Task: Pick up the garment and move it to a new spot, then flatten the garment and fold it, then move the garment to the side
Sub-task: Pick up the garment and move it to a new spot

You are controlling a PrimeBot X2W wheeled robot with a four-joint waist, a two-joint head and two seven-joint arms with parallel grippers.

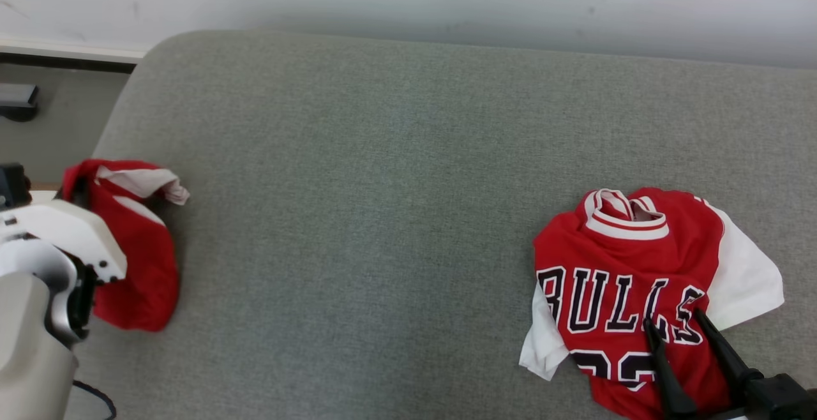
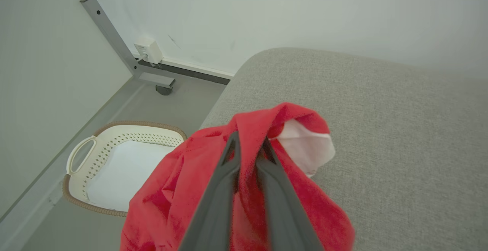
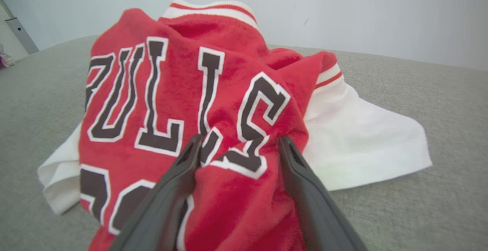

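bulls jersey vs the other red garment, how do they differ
The Bulls jersey lies lettering up; the red garment is bunched, no lettering showing. The left hand is shut on the red garment; the right hand is open over the Bulls jersey. Both are red and white.

The head camera looks steeply down from above the grey cushion (image 1: 383, 184), right claw (image 1: 672, 318) low at its right. Each wrist camera sits close behind its claw, facing forward along it; head and right wrist views share the jersey (image 3: 152, 90) under that claw.
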